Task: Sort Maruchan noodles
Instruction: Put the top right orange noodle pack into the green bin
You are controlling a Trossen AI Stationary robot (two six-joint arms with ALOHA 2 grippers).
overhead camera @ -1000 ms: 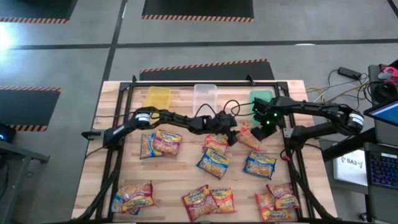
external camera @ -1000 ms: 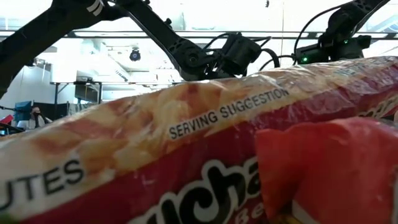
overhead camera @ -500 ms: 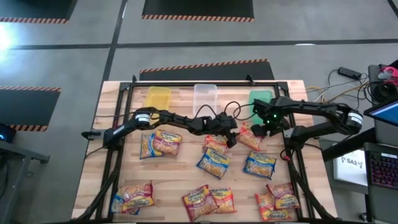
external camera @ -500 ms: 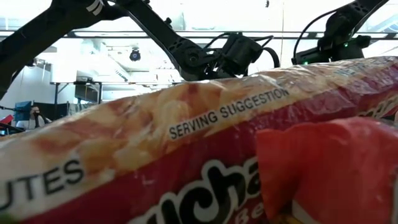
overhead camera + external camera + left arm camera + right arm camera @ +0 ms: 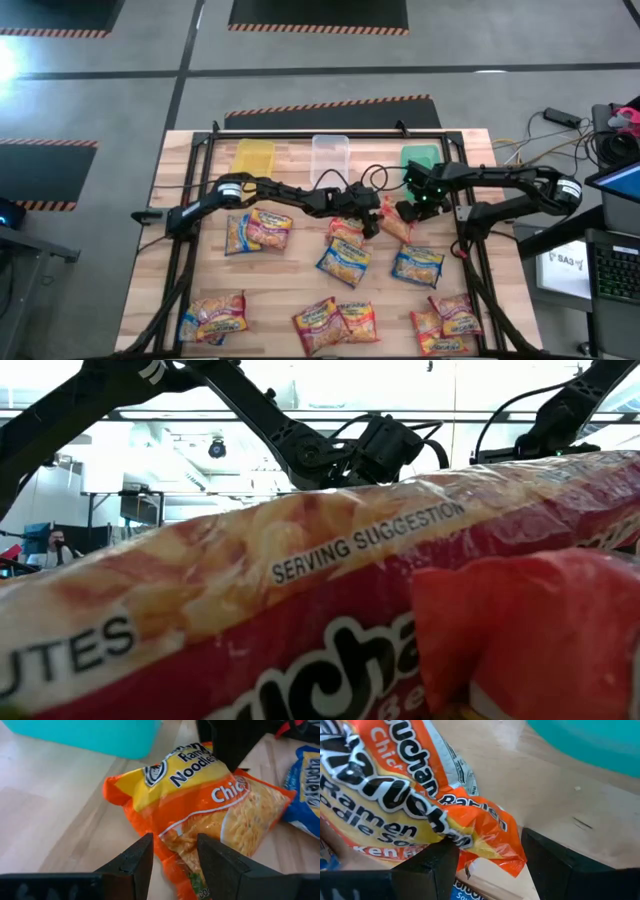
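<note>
— Orange plastic, that packet? Where does it lie?

— Yes, the orange noodle packet (image 5: 396, 228) lies flat on the wooden table (image 5: 300, 290), just off the green bin (image 5: 418, 160) at its seven o'clock. Both grippers are at it.

— How do the jaws stand?

— The left gripper (image 5: 173, 851) has its fingers (image 5: 135, 857) parted around one end of the packet (image 5: 210, 815) — not pressed shut on it. The right gripper (image 5: 487, 857) stands wide, its jaws astride the packet's crimped corner (image 5: 485, 835), with wood showing between.

— And the rest of the noodles?

— Scattered over the table's near half: a blue packet (image 5: 343, 262) at the orange one's seven o'clock, another blue packet (image 5: 418, 264) at its five, red ones (image 5: 335, 322) along the near edge. The yellow bin (image 5: 252, 155) and clear bin (image 5: 330, 155) sit at the green bin's nine o'clock.
</note>
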